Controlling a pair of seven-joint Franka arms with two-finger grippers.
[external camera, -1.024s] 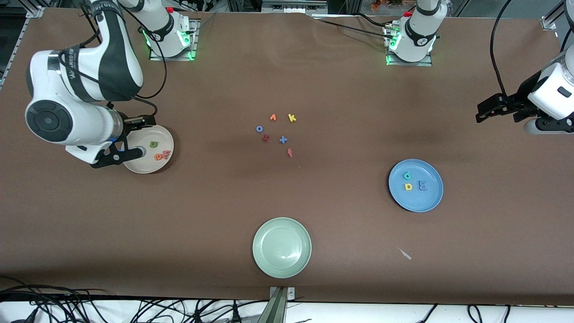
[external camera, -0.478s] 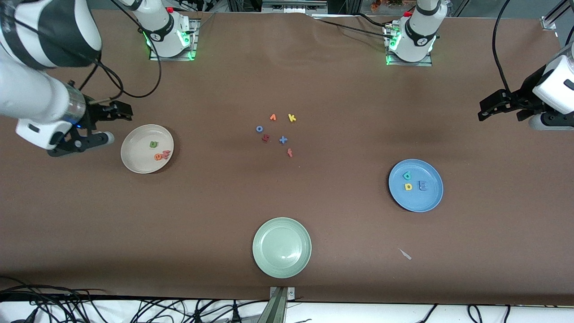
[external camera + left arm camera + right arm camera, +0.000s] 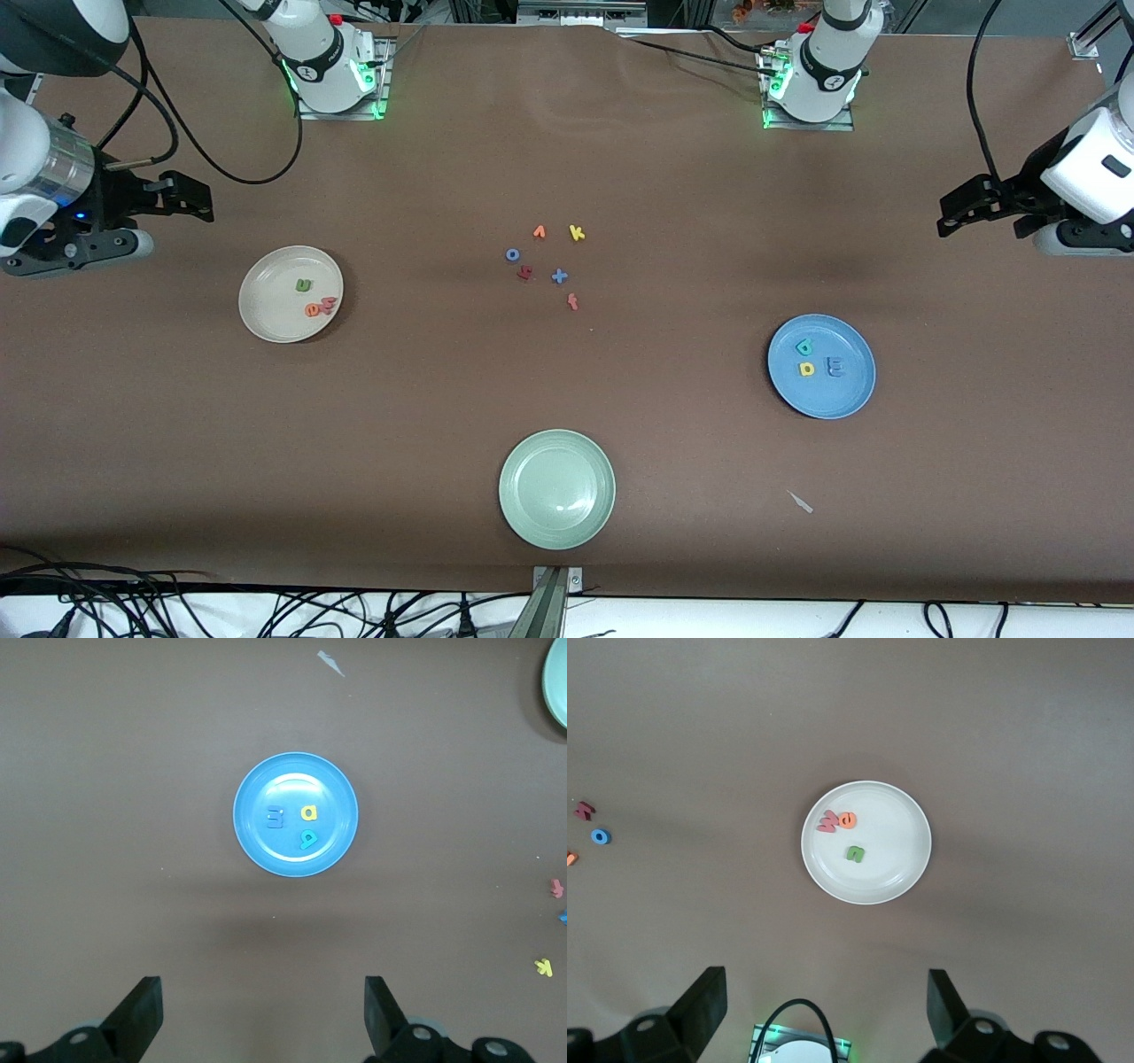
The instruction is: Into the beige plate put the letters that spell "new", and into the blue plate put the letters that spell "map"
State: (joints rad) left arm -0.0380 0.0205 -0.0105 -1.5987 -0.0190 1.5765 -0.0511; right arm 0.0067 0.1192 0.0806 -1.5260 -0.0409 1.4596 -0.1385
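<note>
Beige plate (image 3: 266, 319), right arm's end: green n (image 3: 304, 285), orange e (image 3: 313, 310), pinkish w (image 3: 329, 305) inside. Blue plate (image 3: 842, 399), left arm's end: teal a (image 3: 804, 347), yellow p (image 3: 806, 369), blue m (image 3: 834, 366) inside.

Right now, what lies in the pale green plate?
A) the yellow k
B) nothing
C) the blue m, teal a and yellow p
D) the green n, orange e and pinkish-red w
B: the pale green plate shows only its bare surface, while the sorted letters lie in the beige plate and the blue plate.
</note>
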